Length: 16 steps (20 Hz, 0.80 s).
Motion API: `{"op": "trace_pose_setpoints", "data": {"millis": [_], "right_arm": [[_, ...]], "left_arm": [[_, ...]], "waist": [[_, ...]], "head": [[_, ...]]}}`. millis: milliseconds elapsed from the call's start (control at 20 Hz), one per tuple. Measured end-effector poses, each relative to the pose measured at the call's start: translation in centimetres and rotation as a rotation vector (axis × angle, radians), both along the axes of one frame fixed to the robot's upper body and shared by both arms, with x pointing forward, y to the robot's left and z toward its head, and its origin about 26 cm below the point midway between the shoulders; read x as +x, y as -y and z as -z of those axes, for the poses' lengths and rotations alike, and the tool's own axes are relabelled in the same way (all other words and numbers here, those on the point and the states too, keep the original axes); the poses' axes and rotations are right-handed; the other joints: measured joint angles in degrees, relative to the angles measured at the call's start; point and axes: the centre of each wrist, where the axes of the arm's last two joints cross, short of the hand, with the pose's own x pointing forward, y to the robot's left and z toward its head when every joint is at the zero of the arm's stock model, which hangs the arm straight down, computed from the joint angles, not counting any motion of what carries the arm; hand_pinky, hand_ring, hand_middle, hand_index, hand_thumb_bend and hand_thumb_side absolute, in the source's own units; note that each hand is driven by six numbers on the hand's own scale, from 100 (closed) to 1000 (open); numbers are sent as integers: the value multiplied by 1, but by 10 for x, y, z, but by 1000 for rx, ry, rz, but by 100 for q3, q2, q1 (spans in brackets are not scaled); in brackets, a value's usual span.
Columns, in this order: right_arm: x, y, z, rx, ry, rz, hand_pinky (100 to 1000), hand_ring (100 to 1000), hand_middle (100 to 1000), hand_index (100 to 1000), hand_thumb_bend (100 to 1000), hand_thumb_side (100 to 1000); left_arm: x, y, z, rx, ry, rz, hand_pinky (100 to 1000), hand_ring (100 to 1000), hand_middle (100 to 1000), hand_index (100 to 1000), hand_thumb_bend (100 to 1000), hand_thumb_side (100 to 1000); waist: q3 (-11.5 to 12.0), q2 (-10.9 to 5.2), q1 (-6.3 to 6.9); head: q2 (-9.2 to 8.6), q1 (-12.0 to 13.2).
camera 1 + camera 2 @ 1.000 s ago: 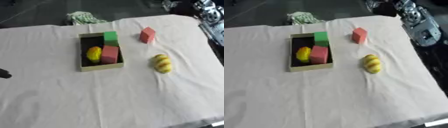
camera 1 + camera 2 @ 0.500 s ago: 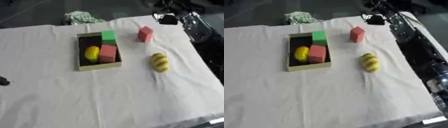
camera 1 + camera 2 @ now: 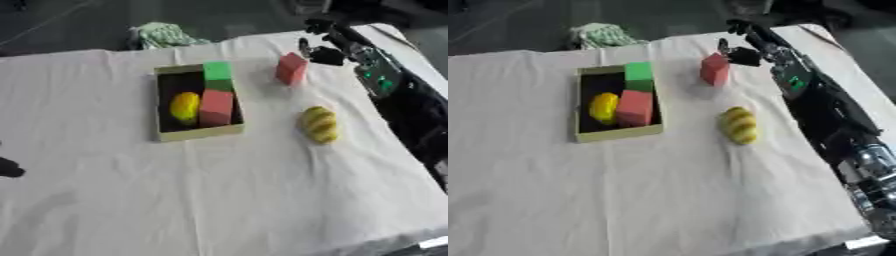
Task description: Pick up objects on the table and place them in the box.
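A shallow tan box (image 3: 198, 132) left of the table's middle holds a green block (image 3: 217, 72), a red block (image 3: 215, 107) and a yellow rounded object (image 3: 185, 107). A second red block (image 3: 714, 69) stands on the cloth to the right of the box. Nearer to me lies a yellow striped object (image 3: 739, 125). My right arm reaches in from the right. My right hand (image 3: 744, 49) hovers open just right of and above the loose red block, apart from it. Only a dark tip of my left hand (image 3: 9, 168) shows at the left edge.
A white cloth (image 3: 219, 200) covers the table. A green-and-white crumpled cloth (image 3: 161, 35) lies at the far edge behind the box. My right forearm (image 3: 824, 110) lies along the table's right side, beside the yellow striped object.
My right arm has swung in from the far right corner, and its hand now hangs beside the loose red block. The left hand's tip has stayed at about the same place at the left edge.
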Motion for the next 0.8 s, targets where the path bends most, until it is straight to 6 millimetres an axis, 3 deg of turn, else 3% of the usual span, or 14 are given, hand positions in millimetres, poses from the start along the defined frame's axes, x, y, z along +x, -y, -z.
{"op": "trace_pose_setpoints", "data": {"millis": [450,800], "right_arm": [[3,-7,8,-30,-68,-49,897,938,867,994,100,838],[4,-11,12,-55,-149,-139,904,943,875,1000,100,919]], "left_arm": [[-1,2,2,12,-9,10,806,632,579,830,100,645],[-1,3,2,13,-15,18,807,631,579,831,100,646]], "waist": [[0,2,33],[0,16,33]], "head": [[0,0],[0,8]]}}
